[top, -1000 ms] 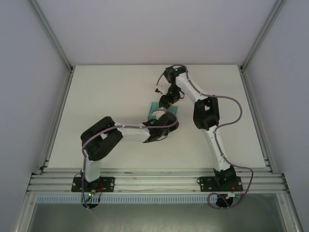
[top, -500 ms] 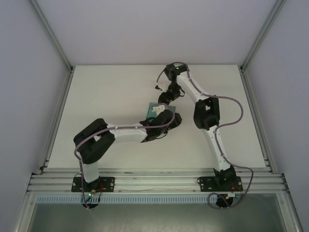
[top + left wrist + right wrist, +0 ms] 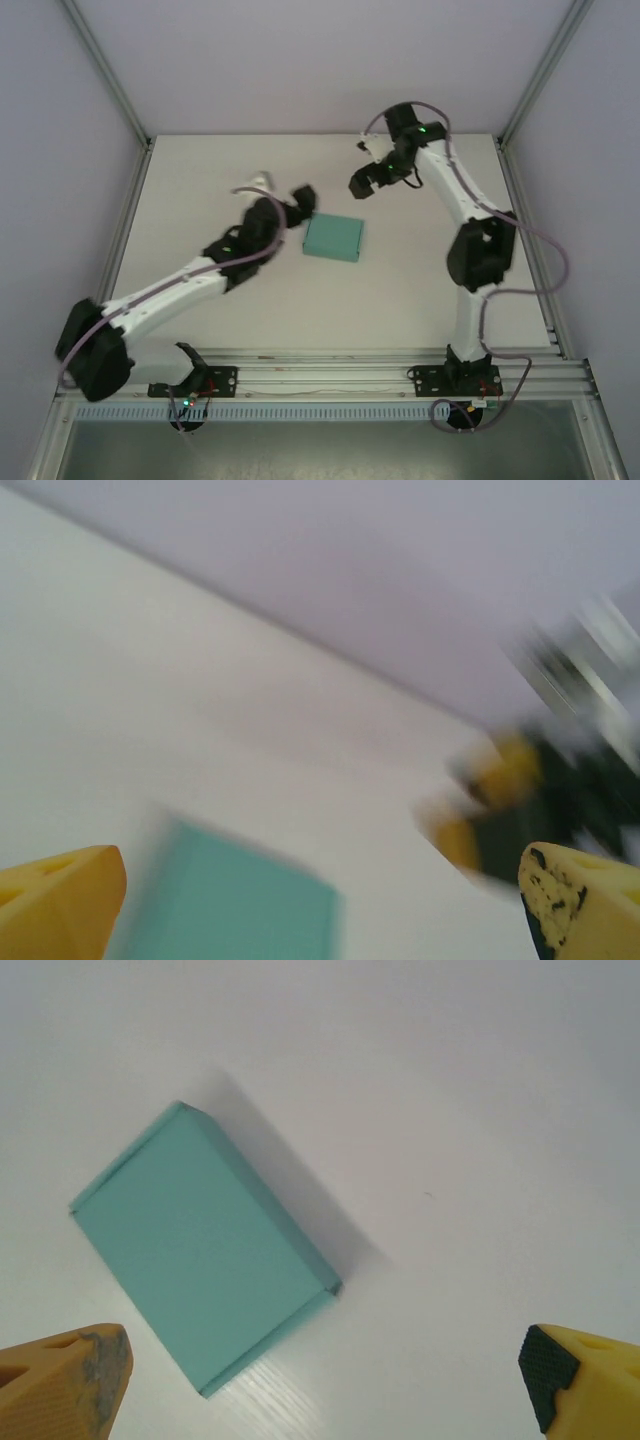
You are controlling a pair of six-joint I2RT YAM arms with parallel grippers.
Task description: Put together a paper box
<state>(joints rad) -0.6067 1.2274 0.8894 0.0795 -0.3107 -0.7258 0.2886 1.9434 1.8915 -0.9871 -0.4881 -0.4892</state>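
Note:
The paper box point(image 3: 333, 238) is a closed, low teal rectangle lying flat on the white table, with nothing touching it. My left gripper point(image 3: 283, 190) hovers just left of it and a little farther back, open and empty. In the blurred left wrist view the paper box point(image 3: 230, 900) lies low between the yellow fingertips point(image 3: 60, 900). My right gripper point(image 3: 368, 178) hangs open beyond the box, to its far right. From the right wrist the paper box point(image 3: 200, 1250) sits left of centre, ahead of the right gripper point(image 3: 320, 1390), whose jaws stand wide with nothing between them.
The white table point(image 3: 200, 200) is bordered by aluminium frame rails point(image 3: 120, 240) on both sides and along the near edge. The blurred right gripper point(image 3: 510, 800) shows in the left wrist view. Grey walls enclose the back.
Both grippers were close together over the box; now both have let go and drawn apart, left arm swinging left, right arm rising to the far right. Both jaws opened wide.

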